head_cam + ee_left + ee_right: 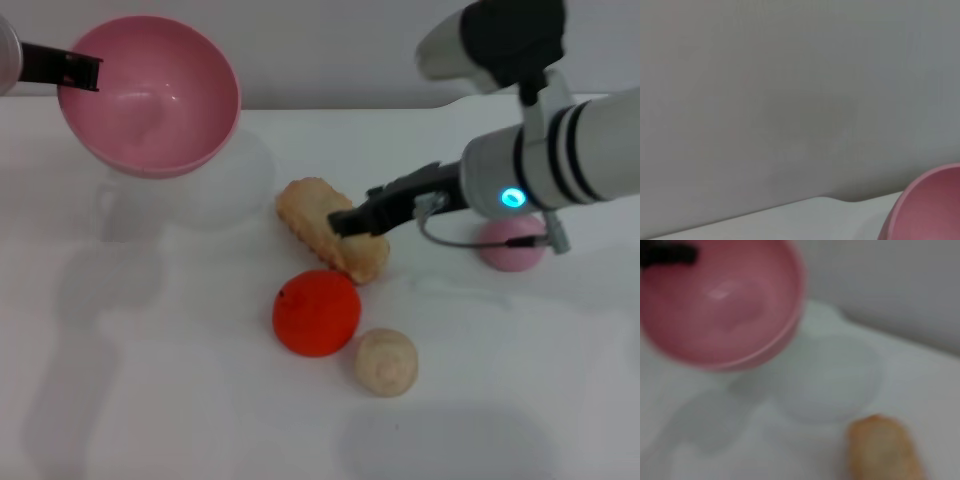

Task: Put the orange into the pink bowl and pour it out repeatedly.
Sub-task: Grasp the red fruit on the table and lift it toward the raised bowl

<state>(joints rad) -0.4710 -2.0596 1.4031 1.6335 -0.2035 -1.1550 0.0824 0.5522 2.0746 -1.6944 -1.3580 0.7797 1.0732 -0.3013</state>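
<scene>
Head view. Left gripper (88, 72) comes in from the upper left edge, its dark fingers closed over the rim of the pink bowl (150, 95). The bowl is held up off the white table (150, 400), tilted so its glossy, smooth hollow faces the camera; nothing lies in it. Right arm reaches in from the right, forearm white with black bands and a lit cyan spot. Right gripper (345, 222) is dark and slim, its tip over the near end of a beige, ridged, oblong bread-like toy (320, 225). Its fingers are partly open; cannot tell whether they touch the toy. The orange (316, 312) sits on the table just in front of the bread toy, red-orange, roundish, a small dark stem mark at upper left. Touching or almost touching it on the right is a beige ball (387, 361), lumpy and matte. A pale pink ball (512, 245) lies behind the right forearm, partly hidden. No writing readable.

Left wrist view. Grey wall, white table edge, and a curved slice of the pink bowl (927, 205) at one corner.

Right wrist view. Blurred. Pink bowl (720, 305) with a dark finger (670, 254) on its rim; bread toy (885, 450) on the table, apart from the bowl.
</scene>
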